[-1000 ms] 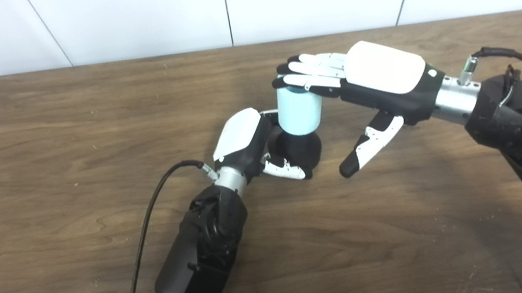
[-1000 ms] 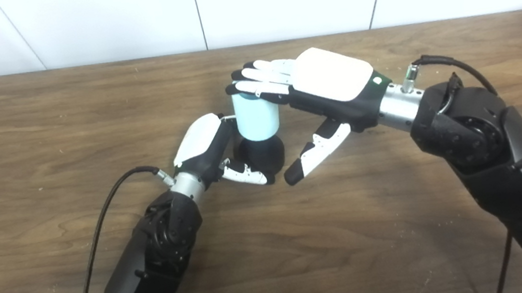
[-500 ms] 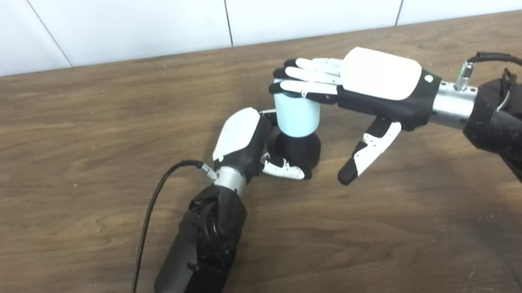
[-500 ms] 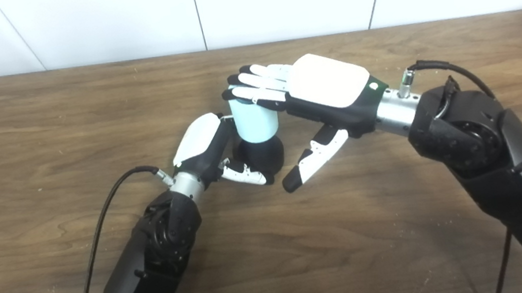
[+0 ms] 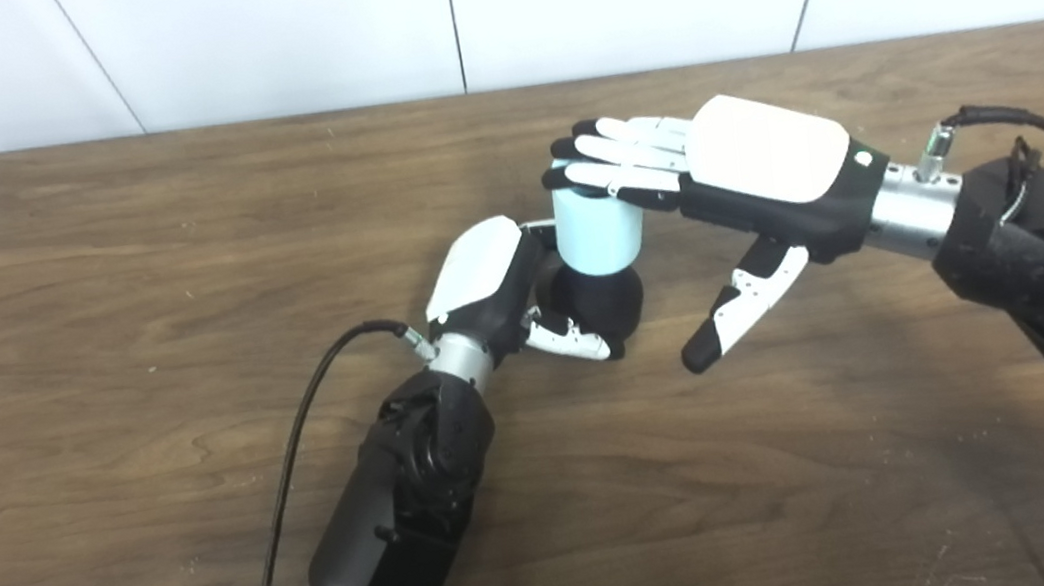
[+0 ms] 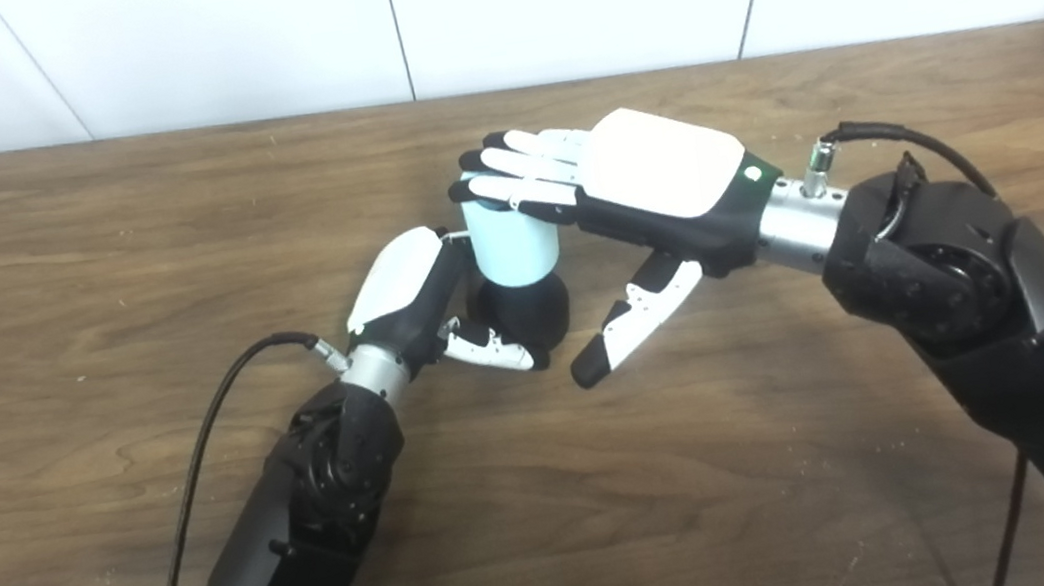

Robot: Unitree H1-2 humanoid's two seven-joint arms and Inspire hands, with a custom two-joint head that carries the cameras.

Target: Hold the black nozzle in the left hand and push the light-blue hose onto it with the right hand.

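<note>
My left hand [image 5: 501, 286] is closed around the black nozzle [image 5: 596, 301] on the table [image 5: 78, 291]. My right hand [image 5: 717, 168], fingers spread, presses flat on the light-blue hose [image 5: 597, 231] standing on it. The hose looks stiff and light; I would push its top.

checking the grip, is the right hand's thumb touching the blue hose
No, the right hand lays flat fingers on top of the light-blue hose, thumb hanging clear.
</note>
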